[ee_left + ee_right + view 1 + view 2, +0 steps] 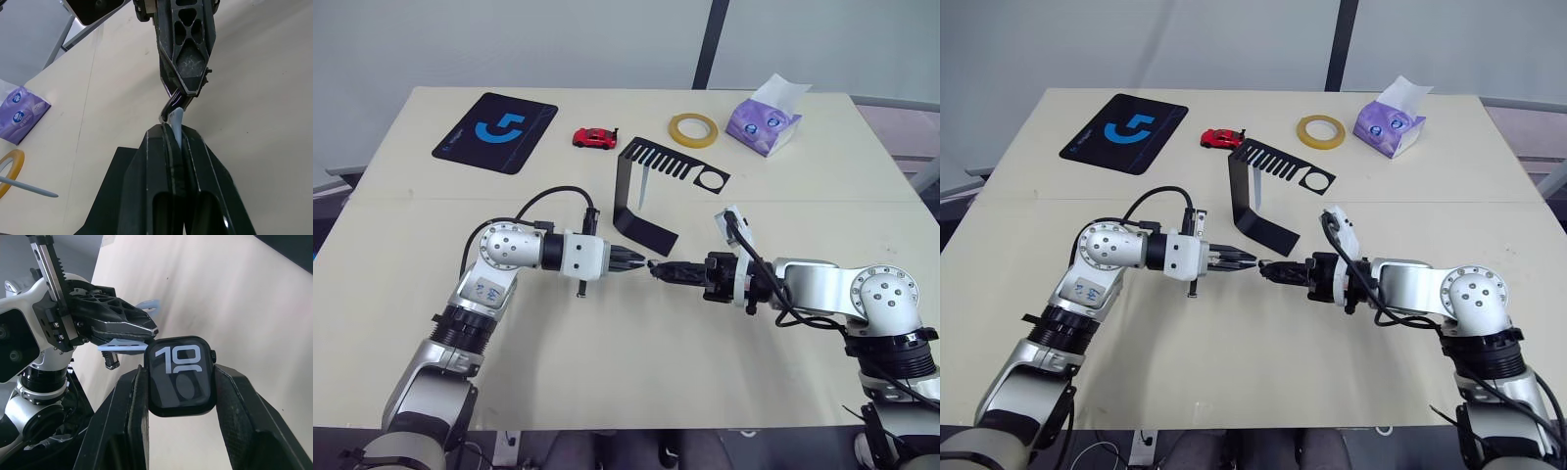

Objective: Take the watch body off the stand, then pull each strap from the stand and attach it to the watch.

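Left of the meeting point over the bare tabletop (607,372), the left gripper (639,262) reaches in from the robot's left with its two black fingers pressed nearly together on a strap (177,125); the pale blue-grey band pokes out past the fingertips, free end toward the other gripper. Directly ahead of those tips, tip to tip, sits the right gripper (658,268), its fingers clamped on the two side edges of the watch body (181,376), screen facing the wrist camera with pale digits showing. In the right wrist view the strap end lies just beside the upper left edge of the watch body, very close; whether it is touching or seated I cannot tell. Beyond the jaws, toward the far edge of the table, stands the stand (651,196): flat foot near the grippers, comb top and ring hole further off. A second strap (643,189) hangs from the comb top inside the bracket. Open tabletop lies all round below and to the near side of both jaws. Well apart at the far edge, left to right: mouse pad (495,131), red toy car (594,138), tape roll (693,129), tissue pack (766,119). None is near the jaws.
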Controlling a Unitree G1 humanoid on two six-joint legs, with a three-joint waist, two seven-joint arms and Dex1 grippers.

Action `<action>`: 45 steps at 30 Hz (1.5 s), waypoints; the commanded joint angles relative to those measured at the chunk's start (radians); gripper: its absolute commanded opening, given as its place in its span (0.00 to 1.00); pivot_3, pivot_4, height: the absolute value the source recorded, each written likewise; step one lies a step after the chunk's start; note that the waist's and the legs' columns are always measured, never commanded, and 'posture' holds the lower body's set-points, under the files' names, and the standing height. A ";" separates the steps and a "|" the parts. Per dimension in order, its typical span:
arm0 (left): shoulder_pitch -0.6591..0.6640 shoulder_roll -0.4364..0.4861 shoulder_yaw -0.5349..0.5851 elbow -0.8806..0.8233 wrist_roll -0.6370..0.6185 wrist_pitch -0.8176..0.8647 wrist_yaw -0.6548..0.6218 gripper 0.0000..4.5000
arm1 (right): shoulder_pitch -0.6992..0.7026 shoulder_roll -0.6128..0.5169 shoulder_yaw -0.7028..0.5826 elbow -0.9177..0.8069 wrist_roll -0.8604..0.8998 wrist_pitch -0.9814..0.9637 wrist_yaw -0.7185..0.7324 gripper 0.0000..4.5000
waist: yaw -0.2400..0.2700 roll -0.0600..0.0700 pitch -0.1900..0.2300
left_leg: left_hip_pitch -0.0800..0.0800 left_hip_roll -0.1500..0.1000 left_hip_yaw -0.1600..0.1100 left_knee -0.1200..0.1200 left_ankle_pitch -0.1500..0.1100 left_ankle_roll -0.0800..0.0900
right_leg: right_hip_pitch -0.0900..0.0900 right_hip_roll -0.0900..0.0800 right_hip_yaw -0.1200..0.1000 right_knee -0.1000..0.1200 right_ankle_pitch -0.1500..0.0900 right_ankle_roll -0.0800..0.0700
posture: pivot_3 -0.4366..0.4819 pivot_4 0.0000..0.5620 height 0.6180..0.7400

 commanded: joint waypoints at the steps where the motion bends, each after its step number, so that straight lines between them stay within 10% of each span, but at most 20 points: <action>1: -0.018 0.001 0.008 -0.017 0.002 -0.013 0.006 0.00 | -0.004 -0.015 -0.012 -0.032 0.029 -0.017 0.011 0.34 | 0.000 0.000 0.000 | 0.000 0.000 0.000 0.000 0.000 0.000 | 0.000 0.000 0.000 0.000 0.000 0.000 | 0.48 0.27 0.98; 45: -0.017 -0.030 -0.008 -0.032 0.016 -0.008 0.021 0.00 | -0.039 -0.010 0.038 -0.086 0.102 -0.065 -0.027 0.34 | 0.000 0.000 0.000 | 0.000 0.000 0.000 0.000 0.000 0.000 | 0.000 -0.001 -0.001 0.000 0.000 0.000 | 0.48 0.27 0.98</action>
